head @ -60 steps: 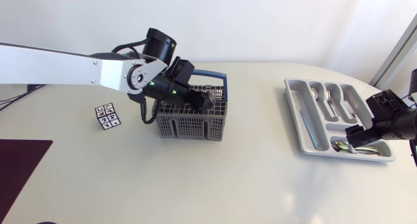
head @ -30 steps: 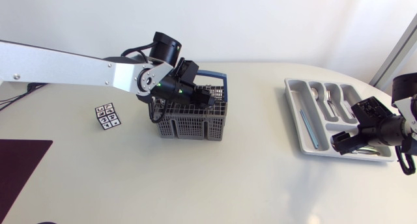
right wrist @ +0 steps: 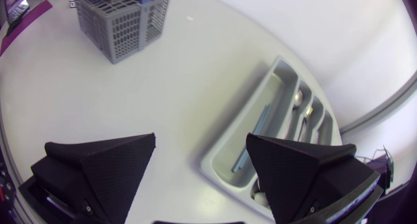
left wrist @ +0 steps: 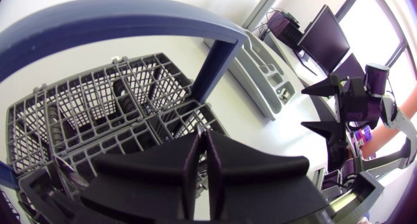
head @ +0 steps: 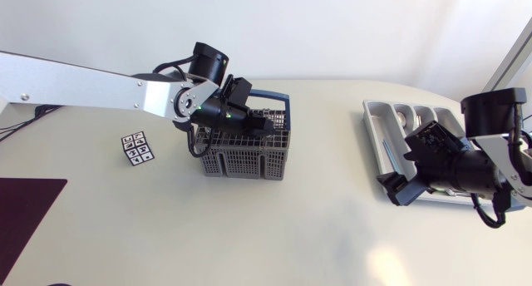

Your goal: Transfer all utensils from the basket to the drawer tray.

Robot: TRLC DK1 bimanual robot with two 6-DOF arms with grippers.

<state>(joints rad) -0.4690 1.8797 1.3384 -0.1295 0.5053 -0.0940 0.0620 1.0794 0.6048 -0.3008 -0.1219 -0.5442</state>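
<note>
The grey wire basket (head: 245,149) with a blue handle (head: 270,95) stands at mid-table. My left gripper (head: 259,125) dips into its top, fingers pressed together. In the left wrist view the fingers (left wrist: 195,162) meet over the basket grid (left wrist: 98,107); I cannot make out anything between them. The grey drawer tray (head: 376,120) lies at the right and holds a long knife (head: 388,149) and spoons (head: 407,115). My right gripper (head: 399,186) hangs open and empty at the tray's near left corner. In the right wrist view the tray (right wrist: 273,74) lies ahead of that gripper (right wrist: 202,178).
A small black-and-white marker cube (head: 137,147) lies left of the basket. A dark purple mat (head: 25,211) covers the table's front left corner. Bare tabletop stretches between basket and tray.
My left gripper has shut inside the basket after shifting slightly right. The right arm has swung left from the tray's front compartment to its near left corner, staying open.
</note>
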